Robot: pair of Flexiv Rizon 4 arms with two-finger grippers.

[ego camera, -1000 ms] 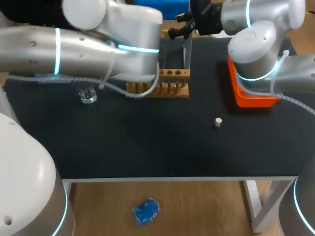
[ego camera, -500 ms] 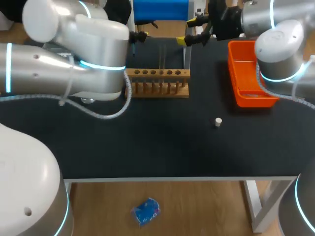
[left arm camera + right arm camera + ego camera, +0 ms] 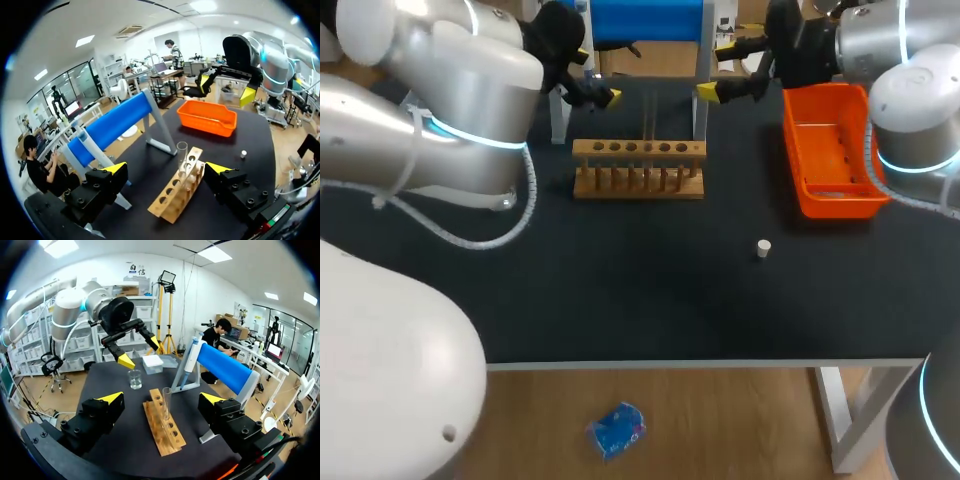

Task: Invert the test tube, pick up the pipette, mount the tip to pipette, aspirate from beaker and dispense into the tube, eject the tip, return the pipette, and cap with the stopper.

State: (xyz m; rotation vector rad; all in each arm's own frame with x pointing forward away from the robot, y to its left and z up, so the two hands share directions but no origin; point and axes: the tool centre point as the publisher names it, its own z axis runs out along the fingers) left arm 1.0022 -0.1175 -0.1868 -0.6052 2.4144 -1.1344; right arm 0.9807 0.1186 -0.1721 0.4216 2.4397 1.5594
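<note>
Left gripper (image 3: 167,169) and right gripper (image 3: 161,399) both hang open, clear glass test tube (image 3: 182,155) upright ahead of them, probably already flipped.

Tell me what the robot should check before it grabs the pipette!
1. Left claw open and empty: ok.
2. Right claw open and empty: ok.
3. Test tube standing in the wooden rack: ok.
4. Stopper lying free, apart from the rack: ok.
5. Liquid in the beaker: cannot tell.
</note>
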